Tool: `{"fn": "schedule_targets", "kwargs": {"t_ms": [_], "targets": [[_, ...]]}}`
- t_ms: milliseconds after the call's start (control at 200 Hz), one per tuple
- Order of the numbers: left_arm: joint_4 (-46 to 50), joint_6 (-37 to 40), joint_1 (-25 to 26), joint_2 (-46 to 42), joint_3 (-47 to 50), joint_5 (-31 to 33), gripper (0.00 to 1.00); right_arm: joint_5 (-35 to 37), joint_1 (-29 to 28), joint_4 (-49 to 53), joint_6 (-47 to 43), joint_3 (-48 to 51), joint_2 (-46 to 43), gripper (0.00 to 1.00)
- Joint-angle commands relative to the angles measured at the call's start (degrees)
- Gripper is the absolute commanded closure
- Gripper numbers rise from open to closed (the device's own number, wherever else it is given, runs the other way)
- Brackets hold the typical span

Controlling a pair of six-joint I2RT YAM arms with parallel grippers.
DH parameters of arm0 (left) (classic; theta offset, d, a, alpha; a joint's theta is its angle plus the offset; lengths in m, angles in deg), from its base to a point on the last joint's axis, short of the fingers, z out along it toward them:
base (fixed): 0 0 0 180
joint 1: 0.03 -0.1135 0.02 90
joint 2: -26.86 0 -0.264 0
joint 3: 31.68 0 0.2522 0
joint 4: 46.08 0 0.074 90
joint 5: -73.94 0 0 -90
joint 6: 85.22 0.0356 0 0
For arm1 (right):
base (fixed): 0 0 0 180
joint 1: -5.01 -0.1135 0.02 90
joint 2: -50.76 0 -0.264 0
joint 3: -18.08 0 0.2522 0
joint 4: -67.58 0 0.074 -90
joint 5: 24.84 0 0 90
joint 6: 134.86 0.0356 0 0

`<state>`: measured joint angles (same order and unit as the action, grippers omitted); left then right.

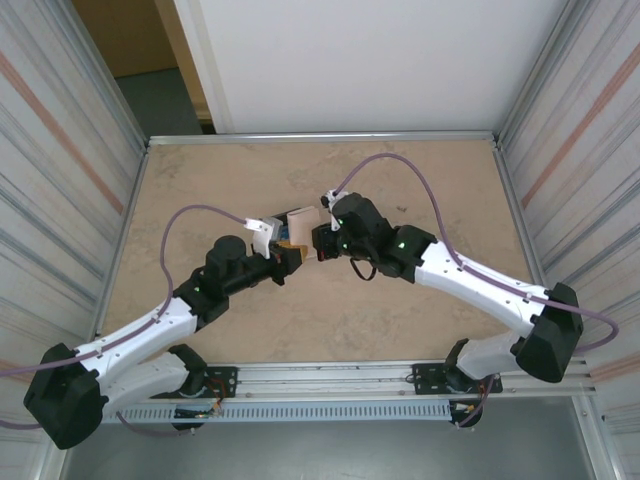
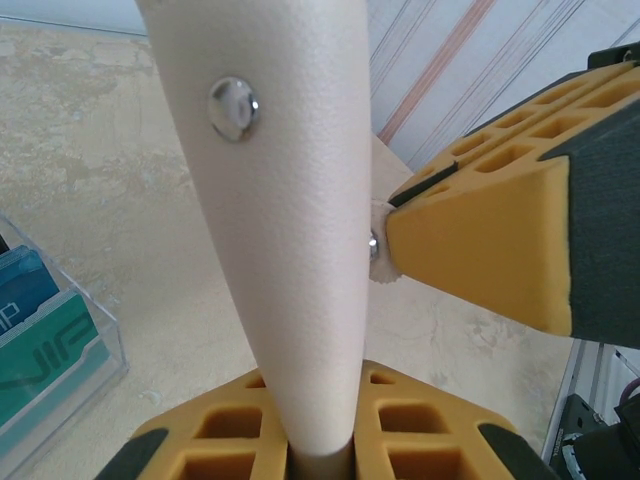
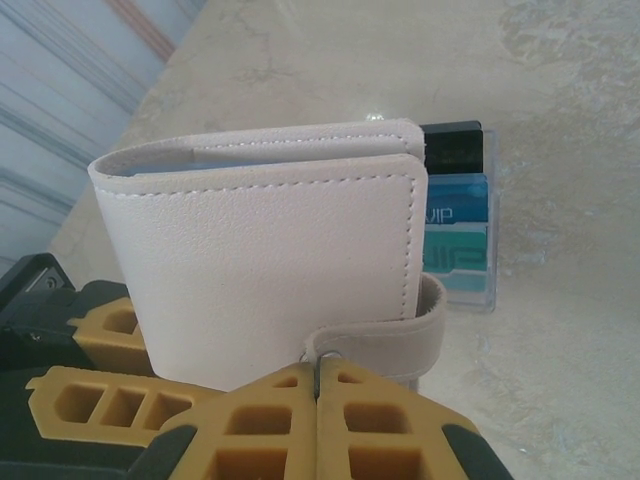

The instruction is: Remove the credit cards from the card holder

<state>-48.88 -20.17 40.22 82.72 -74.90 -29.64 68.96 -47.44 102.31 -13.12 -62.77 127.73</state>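
The card holder (image 3: 270, 250) is being held over the middle of the table (image 1: 420, 180), folded shut. The left gripper (image 1: 287, 257) is reaching in from the left and clamping the holder's lower edge between its fingers (image 2: 225, 430). The right gripper (image 3: 318, 385) is pinching the closure tab (image 3: 405, 340) at the holder's edge, its fingers pressed together. Just beside the holder, a clear stand (image 3: 488, 295) is keeping black, blue and teal cards (image 3: 455, 215) upright. Bare tabletop is lying open far toward the back rim and near toward the arm bases. The side walls (image 1: 60, 150) are standing well apart from both grippers.
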Motion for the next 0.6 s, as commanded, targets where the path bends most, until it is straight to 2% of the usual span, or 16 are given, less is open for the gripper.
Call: {"fn": "schedule_targets", "kwargs": {"t_ms": [0, 296, 461, 591], "targets": [[-4.2, -0.2, 0.5, -2.4, -0.6, -0.4, 1.00, 4.6, 2.5, 1.9, 1.4, 1.6, -1.5, 1.00], [-3.5, 0.4, 0.5, -2.9, -0.6, -0.5, 1.00, 4.0, 4.0, 2.0, 1.4, 2.7, -3.3, 1.00], [-1.2, 2.0, -0.1, -4.0, -1.4, -2.4, 1.00, 1.3, 6.1, 0.9, 0.4, 4.7, -6.7, 0.72], [-0.7, 2.3, -2.3, -4.9, -1.9, -8.4, 1.00, -9.1, 10.7, -4.5, -0.4, 8.9, -10.2, 0.50]]}}
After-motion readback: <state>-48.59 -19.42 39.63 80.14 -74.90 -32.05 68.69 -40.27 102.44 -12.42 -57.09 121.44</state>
